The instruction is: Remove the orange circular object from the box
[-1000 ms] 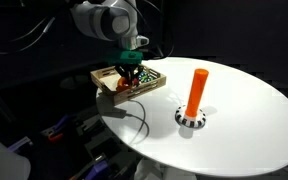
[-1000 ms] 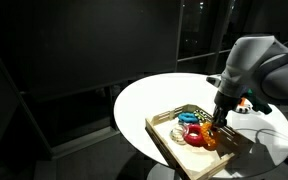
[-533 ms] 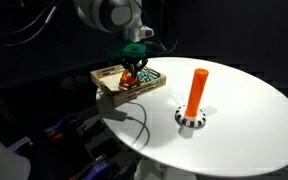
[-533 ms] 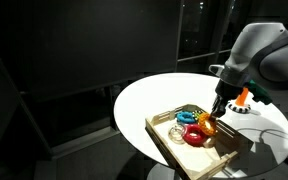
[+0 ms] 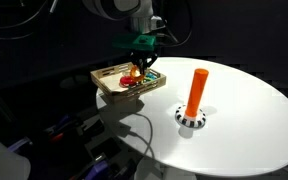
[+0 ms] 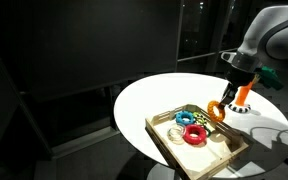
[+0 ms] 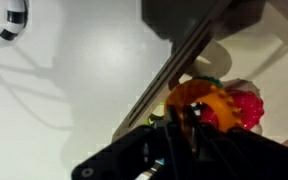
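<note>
Small orange ring [image 6: 216,110], hole visible, hangs pinched in the tool [image 6: 222,101].

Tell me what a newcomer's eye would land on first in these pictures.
First comes the gripper, which holds the orange ring over the box, bright against the dark room. Next is the tall orange peg, upright on the white round table and well apart from the box. A red ring and a blue ring lie in the box.
</note>
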`<state>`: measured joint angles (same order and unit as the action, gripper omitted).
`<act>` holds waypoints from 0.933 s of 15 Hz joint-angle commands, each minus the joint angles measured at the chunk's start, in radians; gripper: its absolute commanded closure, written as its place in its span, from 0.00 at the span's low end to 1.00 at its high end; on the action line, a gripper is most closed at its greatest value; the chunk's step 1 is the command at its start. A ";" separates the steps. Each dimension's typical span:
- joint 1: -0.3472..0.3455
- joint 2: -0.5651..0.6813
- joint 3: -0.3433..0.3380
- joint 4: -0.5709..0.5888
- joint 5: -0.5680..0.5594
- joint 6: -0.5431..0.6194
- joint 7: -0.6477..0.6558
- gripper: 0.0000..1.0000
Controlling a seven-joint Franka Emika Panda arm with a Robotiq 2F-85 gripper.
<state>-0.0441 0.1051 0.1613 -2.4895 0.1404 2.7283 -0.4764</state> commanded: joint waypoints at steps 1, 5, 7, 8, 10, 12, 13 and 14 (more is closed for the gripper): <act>0.003 -0.063 -0.075 -0.033 -0.076 -0.073 0.070 0.96; -0.005 -0.071 -0.142 -0.034 -0.144 -0.136 0.125 0.96; -0.006 -0.061 -0.166 -0.030 -0.171 -0.161 0.145 0.96; -0.007 -0.053 -0.175 -0.026 -0.189 -0.173 0.158 0.96; -0.007 -0.034 -0.193 -0.020 -0.228 -0.193 0.193 0.96; -0.006 -0.012 -0.205 -0.015 -0.270 -0.202 0.227 0.96; -0.005 0.002 -0.208 -0.011 -0.283 -0.205 0.236 0.96; -0.004 0.018 -0.211 -0.008 -0.296 -0.207 0.248 0.96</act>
<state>-0.0475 0.0909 -0.0400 -2.5119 -0.1046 2.5443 -0.2807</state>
